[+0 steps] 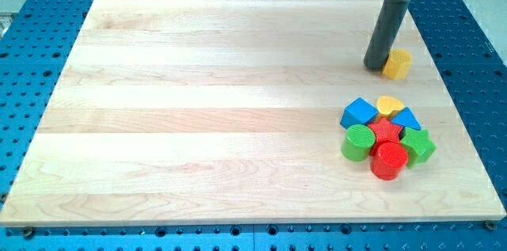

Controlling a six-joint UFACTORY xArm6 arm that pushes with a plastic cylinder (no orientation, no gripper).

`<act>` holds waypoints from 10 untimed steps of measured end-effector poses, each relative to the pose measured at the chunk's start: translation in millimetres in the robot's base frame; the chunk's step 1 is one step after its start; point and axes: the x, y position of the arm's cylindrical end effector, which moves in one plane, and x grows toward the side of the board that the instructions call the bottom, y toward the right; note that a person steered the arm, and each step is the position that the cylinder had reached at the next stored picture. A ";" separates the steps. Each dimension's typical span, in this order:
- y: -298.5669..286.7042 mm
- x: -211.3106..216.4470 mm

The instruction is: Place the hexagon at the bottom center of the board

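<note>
A yellow hexagon block (pixel 398 62) lies near the board's right edge, in the upper right of the view. My tip (pixel 375 66) stands right against the hexagon's left side, touching it or nearly so. The dark rod rises from there to the view's top. The wooden board (pixel 198 116) fills most of the view.
A tight cluster of blocks lies at the lower right: a blue cube (pixel 359 112), a yellow heart (pixel 389 105), a blue triangle (pixel 407 119), a red star (pixel 386 131), a green cylinder (pixel 357 142), a red cylinder (pixel 388 161) and a green star (pixel 417 146).
</note>
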 end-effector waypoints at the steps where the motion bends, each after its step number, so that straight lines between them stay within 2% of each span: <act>1: -35.1 47.4; 3: 86.6 90.1; 4: 88.6 139.9; 7: -10.5 137.2; 10: -10.5 145.8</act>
